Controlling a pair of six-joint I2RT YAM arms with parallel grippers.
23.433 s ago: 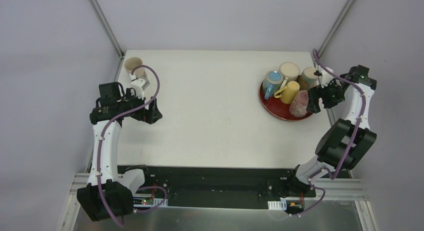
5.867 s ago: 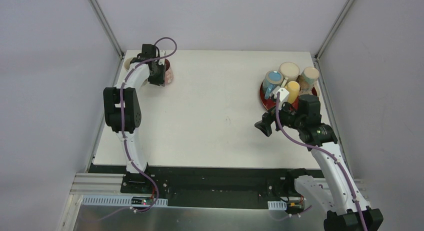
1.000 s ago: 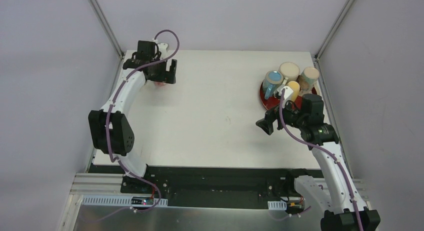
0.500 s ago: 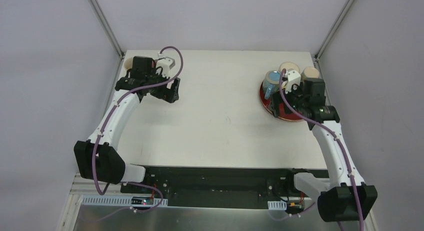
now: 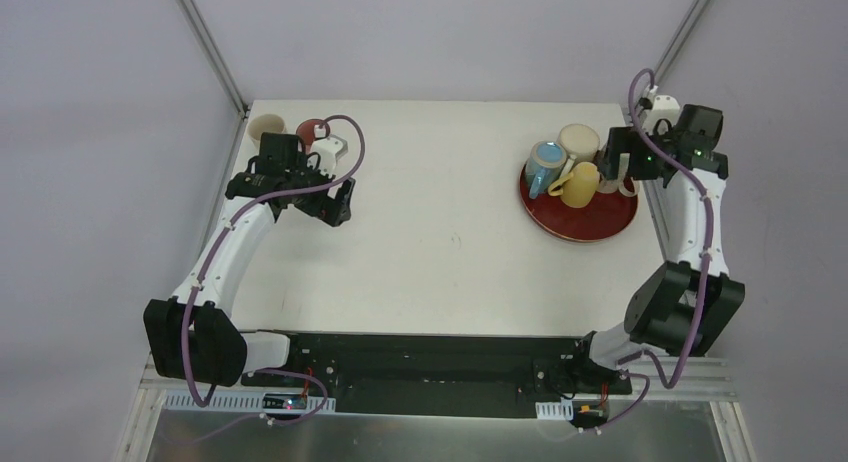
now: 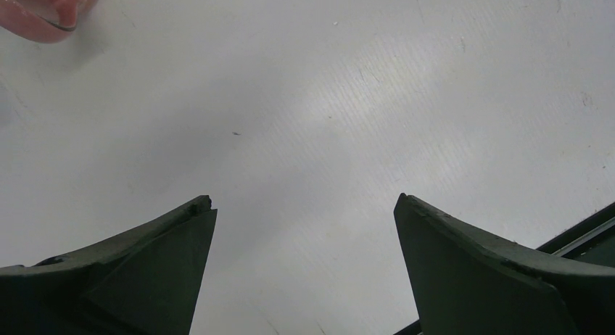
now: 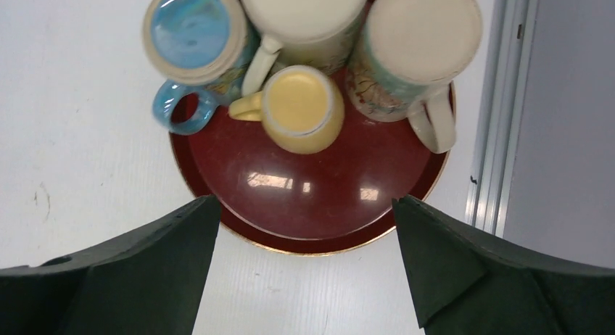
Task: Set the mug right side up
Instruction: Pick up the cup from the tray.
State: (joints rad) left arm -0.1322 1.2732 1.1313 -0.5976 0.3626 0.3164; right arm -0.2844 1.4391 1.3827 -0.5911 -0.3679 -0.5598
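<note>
A pink mug (image 5: 312,129) stands at the table's far left, its dark red inside facing up; its edge shows at the top left of the left wrist view (image 6: 43,12). My left gripper (image 5: 335,202) (image 6: 303,199) hangs open and empty over bare table, nearer than the mug and apart from it. A red tray (image 5: 600,222) (image 7: 312,197) at the far right holds several mugs, bases up: blue (image 7: 192,34), cream (image 7: 304,12), yellow (image 7: 301,106) and a patterned one (image 7: 420,45). My right gripper (image 5: 618,167) (image 7: 304,201) hovers open above the tray, holding nothing.
A beige mug (image 5: 267,130) stands upright in the far left corner beside the pink one. A metal frame rail (image 7: 500,132) runs along the table's right edge, close to the tray. White table (image 5: 450,242) stretches between the two arms.
My left gripper has drawn back from the pink mug toward the near side. My right arm has swung from the tray's front to the far right, above the mugs. Both stay open.
</note>
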